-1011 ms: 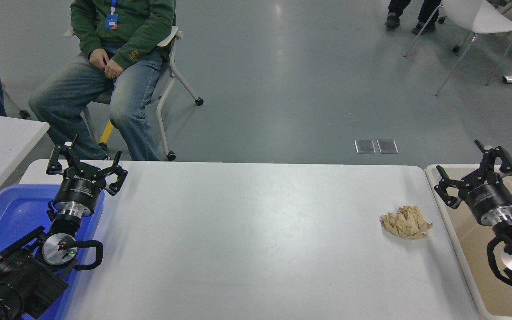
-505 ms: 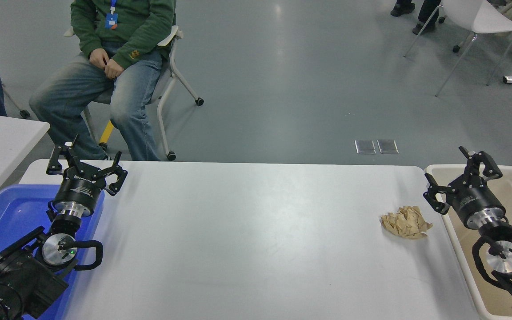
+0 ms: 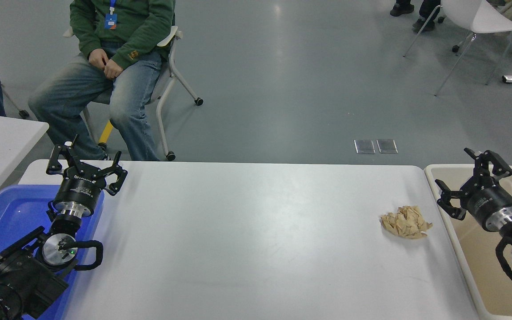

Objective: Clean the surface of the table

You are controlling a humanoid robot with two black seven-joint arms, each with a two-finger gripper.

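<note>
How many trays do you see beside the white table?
2. The blue tray is at the table's left end, under the parked left arm; the beige tray is at its right end, under the right tool.

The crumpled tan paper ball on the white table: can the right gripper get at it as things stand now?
Probably yes. The crumpled tan paper ball lies alone near the white table's right edge. The right gripper hangs open beside it, over the beige tray, with nothing between them.
</note>
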